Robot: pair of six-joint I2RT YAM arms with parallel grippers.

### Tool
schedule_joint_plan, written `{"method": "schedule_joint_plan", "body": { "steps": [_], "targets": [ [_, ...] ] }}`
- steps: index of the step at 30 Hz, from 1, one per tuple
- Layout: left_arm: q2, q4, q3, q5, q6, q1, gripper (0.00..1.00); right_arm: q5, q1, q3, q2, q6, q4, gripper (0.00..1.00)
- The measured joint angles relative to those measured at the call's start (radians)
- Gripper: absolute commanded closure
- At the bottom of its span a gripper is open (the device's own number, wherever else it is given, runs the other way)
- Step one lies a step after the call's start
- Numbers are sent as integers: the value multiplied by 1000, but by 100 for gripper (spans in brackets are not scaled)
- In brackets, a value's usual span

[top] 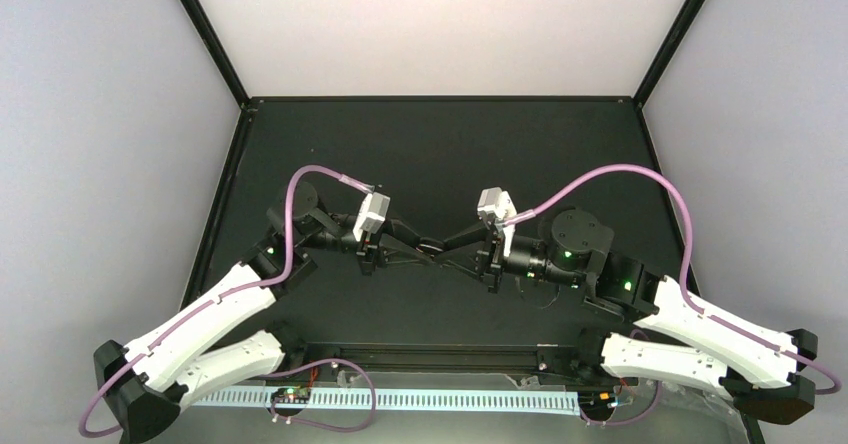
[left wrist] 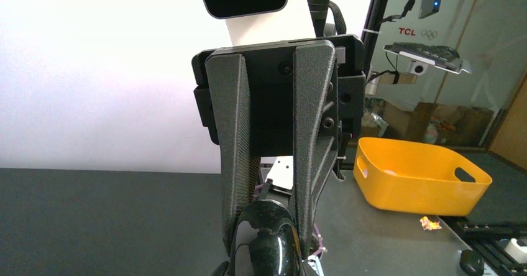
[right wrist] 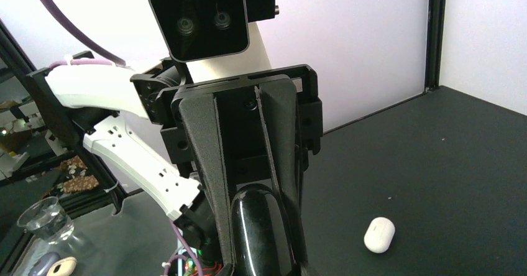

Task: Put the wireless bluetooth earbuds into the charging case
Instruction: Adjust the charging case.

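Note:
A glossy black charging case (top: 436, 248) hangs above the middle of the dark table (top: 440, 154), held between both grippers. My left gripper (top: 424, 247) is shut on it. In the left wrist view the case (left wrist: 268, 245) sits between the fingers (left wrist: 235, 164), and its lid seems raised. My right gripper (top: 452, 243) is shut on the same case from the other side; the right wrist view shows its smooth rounded shell (right wrist: 258, 232). A closed white pebble-shaped case (right wrist: 379, 234) lies on the table to the left. No earbuds show in any view.
A yellow bin (left wrist: 417, 175) stands beyond the table's right side. A glass jar (right wrist: 46, 219) stands off the table on the left. The left arm's white links (right wrist: 133, 158) lie at the front left. Black frame posts (top: 205, 29) stand at the back corners.

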Motion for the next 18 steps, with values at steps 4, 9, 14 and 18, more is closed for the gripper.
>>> {"method": "schedule_joint_plan", "body": {
  "steps": [4,9,14,18],
  "targets": [
    [-6,0,0,-13,-7,-1,78,0,0,-14,-9,-1,22,79],
    [-10,1,0,-29,-18,-6,74,1,0,-25,-19,0,39,83],
    [-10,6,-2,-44,-31,-6,74,6,0,-35,-27,0,51,88],
    [-10,12,-4,-50,-37,-6,73,8,0,-42,-30,1,60,90]
  ]
}}
